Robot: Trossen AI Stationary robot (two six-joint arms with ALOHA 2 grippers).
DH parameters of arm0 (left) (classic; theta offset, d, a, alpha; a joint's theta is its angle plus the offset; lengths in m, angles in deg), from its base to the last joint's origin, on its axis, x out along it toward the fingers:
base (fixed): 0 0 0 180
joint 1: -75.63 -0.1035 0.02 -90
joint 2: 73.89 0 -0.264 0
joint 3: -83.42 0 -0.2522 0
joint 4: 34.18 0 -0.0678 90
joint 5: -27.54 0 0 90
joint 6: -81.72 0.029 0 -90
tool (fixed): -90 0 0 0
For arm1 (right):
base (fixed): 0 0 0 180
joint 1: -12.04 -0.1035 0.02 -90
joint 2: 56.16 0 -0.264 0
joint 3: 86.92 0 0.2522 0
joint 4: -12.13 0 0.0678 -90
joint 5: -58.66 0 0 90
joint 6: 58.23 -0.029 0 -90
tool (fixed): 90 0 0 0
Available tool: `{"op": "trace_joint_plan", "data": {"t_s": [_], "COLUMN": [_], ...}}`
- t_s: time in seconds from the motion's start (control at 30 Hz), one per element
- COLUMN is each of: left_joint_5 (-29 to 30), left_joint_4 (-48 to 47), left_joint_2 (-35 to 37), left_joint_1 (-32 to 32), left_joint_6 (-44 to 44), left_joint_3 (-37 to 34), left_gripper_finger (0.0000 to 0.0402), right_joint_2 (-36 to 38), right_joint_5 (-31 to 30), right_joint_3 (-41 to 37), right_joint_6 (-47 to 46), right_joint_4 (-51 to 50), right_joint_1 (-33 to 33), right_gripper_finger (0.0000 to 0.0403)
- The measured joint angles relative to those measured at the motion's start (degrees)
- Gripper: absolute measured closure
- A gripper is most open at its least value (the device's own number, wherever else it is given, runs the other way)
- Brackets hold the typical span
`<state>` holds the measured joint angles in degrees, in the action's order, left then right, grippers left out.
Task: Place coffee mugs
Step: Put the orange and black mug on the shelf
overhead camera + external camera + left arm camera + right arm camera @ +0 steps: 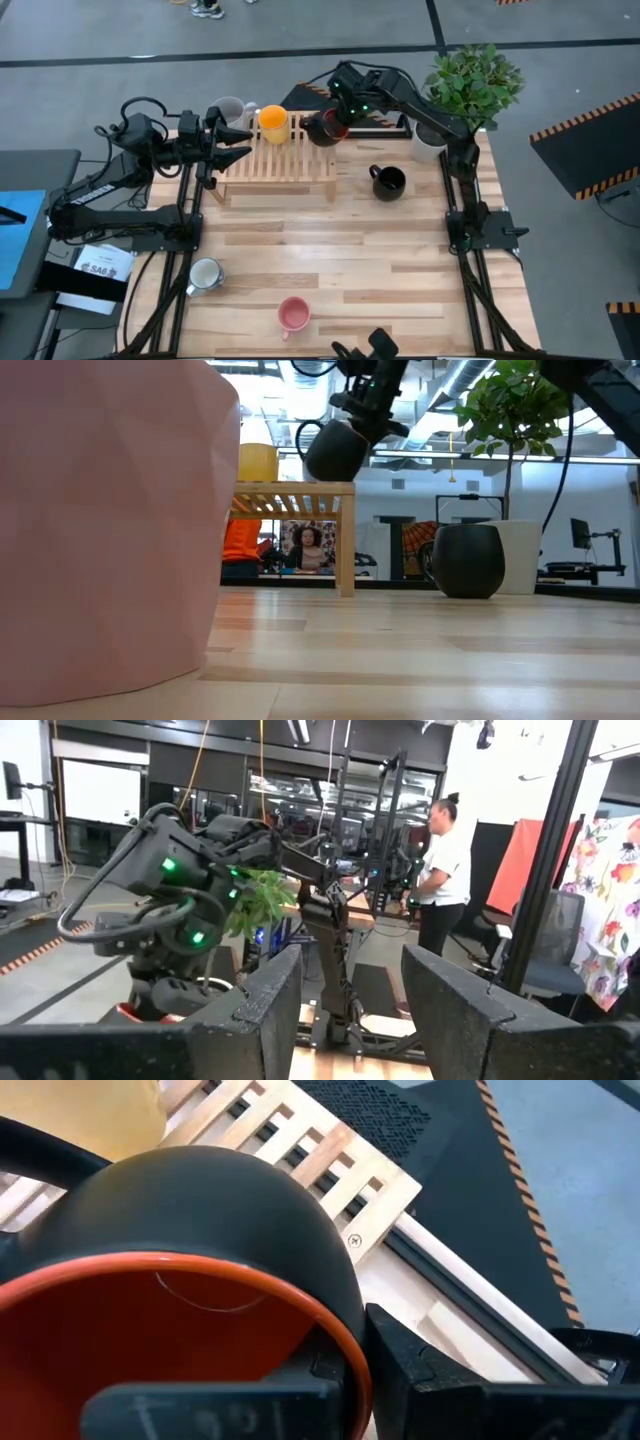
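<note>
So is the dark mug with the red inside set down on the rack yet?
No: the dark mug hangs above the wooden rack, gripped by the right gripper.

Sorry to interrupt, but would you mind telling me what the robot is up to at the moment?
It is putting coffee mugs on a wooden rack at the table's far edge. The right gripper holds the red-lined dark mug in the air above the rack's right end. An orange mug already sits on the rack, with a grey mug beside it. The left gripper waits open at the rack's left end. The black mug, white mug and pink mug are on the table.
</note>
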<state>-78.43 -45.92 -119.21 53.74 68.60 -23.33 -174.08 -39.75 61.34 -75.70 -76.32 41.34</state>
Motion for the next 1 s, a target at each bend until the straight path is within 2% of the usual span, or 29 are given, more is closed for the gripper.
{"op": "trace_joint_plan", "data": {"t_s": [0.3, 0.6, 1.0], "left_joint_5": [0.11, 0.11, 0.07], "left_joint_4": [0.02, -0.02, -0.02], "left_joint_2": [0.00, 0.00, 0.00], "left_joint_1": [0.02, 0.02, 0.02], "left_joint_6": [-0.09, -0.20, -0.20], "left_joint_3": [0.00, 0.00, 0.00], "left_gripper_finger": [0.0244, 0.0244, 0.0244], "right_joint_2": [-2.10, -2.31, -2.28], "right_joint_5": [-0.06, 0.77, 0.79], "right_joint_3": [-0.09, 0.00, 0.00], "right_joint_6": [0.15, -0.15, 0.87], "right_joint_4": [1.32, 3.85, 6.83], "right_joint_1": [0.03, -0.02, 0.53], "right_gripper_finger": [0.0361, 0.0308, 0.0300]}}
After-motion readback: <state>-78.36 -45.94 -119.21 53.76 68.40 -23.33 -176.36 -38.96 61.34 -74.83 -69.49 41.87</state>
